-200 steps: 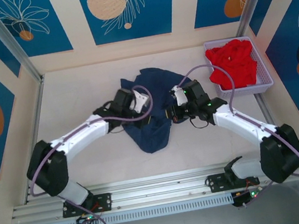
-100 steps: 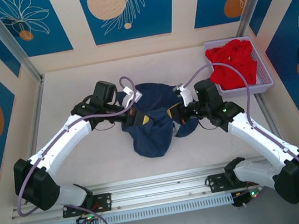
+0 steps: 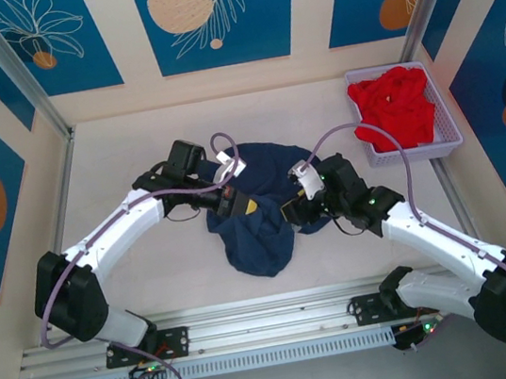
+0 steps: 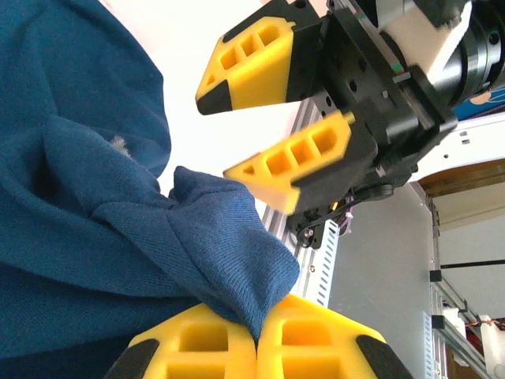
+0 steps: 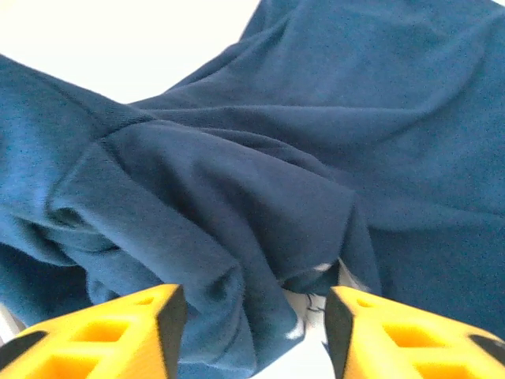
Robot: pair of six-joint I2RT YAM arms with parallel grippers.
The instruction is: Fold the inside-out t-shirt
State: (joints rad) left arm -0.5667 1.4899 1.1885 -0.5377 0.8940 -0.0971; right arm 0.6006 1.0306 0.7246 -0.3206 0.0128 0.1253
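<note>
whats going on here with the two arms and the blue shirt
Two robot arms are working on a navy t-shirt that lies bunched up in the middle of the table. The left pincer is shut on a fold of the cloth. The right pincer is open, its fingers apart just over the shirt. Nothing is neatly folded yet. A red garment sits in a basket at the far right.

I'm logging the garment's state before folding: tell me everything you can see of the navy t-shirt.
The navy t-shirt is plain dark blue soft-looking cloth, crumpled in a heap on the table, not flat. Deep folds cross it. The left gripper is shut on a pinched fold; the right gripper is open above the cloth.
</note>
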